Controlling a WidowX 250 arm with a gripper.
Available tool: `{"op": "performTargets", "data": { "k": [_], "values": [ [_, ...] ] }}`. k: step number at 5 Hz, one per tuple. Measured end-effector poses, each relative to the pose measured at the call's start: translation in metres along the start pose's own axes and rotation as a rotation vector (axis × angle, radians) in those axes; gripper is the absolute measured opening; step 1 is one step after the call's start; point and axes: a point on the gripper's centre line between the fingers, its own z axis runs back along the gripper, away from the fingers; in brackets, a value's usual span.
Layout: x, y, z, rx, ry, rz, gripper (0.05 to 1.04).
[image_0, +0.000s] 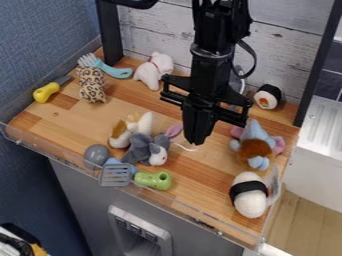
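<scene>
The black gripper (198, 122) hangs down over the middle of the wooden counter, its tip just right of the grey plush toy (141, 149) with pink ears. Beside that toy, on its upper left, lies a white and tan plush (131, 129). To the gripper's right sits a blue and brown plush (256, 146) with pink ears. A white plush (155, 70) with a red collar is behind the gripper on the left. A sushi-like toy (268, 96) sits at the back right, and a white one with a black band (250, 194) at the front right.
At the front edge are a grey round-ended object (97, 154), a grey slotted spatula (115, 174) and a green toy (153, 180). Back left hold a leopard-print toy (91, 85), a blue fork (105, 67) and a yellow-handled tool (47, 92). A clear rim (180, 209) borders the counter.
</scene>
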Motion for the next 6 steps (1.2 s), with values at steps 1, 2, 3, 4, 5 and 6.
{"op": "performTargets", "data": {
  "k": [1,2,3,4,5,6],
  "values": [
    [0.005,0.020,0.002,0.001,-0.001,-0.124,0.065],
    [0.029,0.050,0.001,0.002,-0.008,-0.312,0.065],
    [0.065,0.084,0.000,0.006,-0.014,-0.533,0.065],
    [0.099,0.118,0.000,0.008,-0.023,-0.759,0.089],
    [0.117,0.149,0.001,0.017,-0.034,-0.971,0.247],
    [0.122,0.182,-0.002,0.015,-0.036,-1.067,0.511]
  ]
}}
